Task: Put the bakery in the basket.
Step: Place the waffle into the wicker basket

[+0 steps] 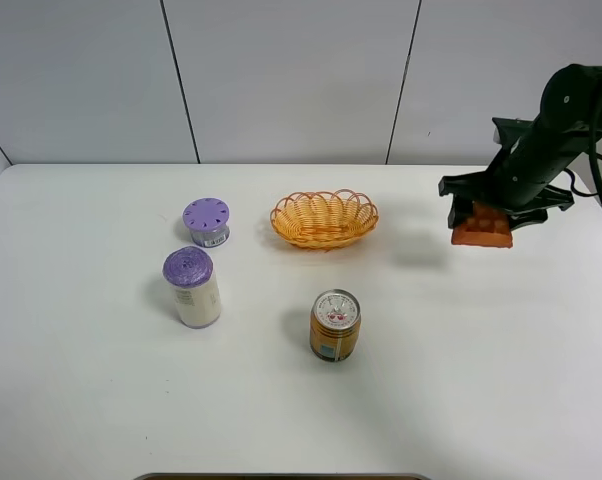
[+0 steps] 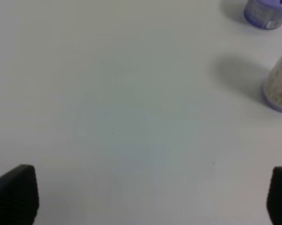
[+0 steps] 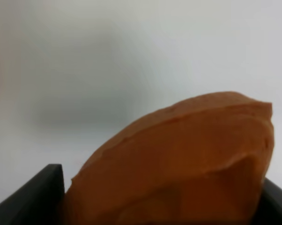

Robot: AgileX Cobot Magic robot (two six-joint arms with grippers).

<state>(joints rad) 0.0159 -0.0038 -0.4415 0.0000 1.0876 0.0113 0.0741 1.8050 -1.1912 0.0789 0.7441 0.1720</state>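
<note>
The right pincer [image 1: 486, 208] is closed on a toy waffle slice [image 1: 483, 232], gripping it by its upper part so that most of the orange-brown wedge hangs below the black fingers, clear of the white worktop [image 1: 461, 380]. From the wrist camera the waffle [image 3: 188, 159] fills the space between the two jaws, its rounded edge jutting well out in front of them.

The risk from here looks like a slip. With so much of the slice hanging free, a quick swing could work it loose before it gets across. The wicker basket [image 1: 281, 215] sits well apart to the left of the held waffle, empty, and it is shallow. A release made too early or too high would likely land the slice on the looped rim or bounce it out.

A gold can [image 1: 335, 325] stands nearer the front, off the straight line to the basket. Two purple-lidded jars [image 1: 206, 221] [image 1: 192, 288] stand beyond the basket. The left pincer [image 2: 148, 197] hangs wide open over bare worktop, holding nothing.
</note>
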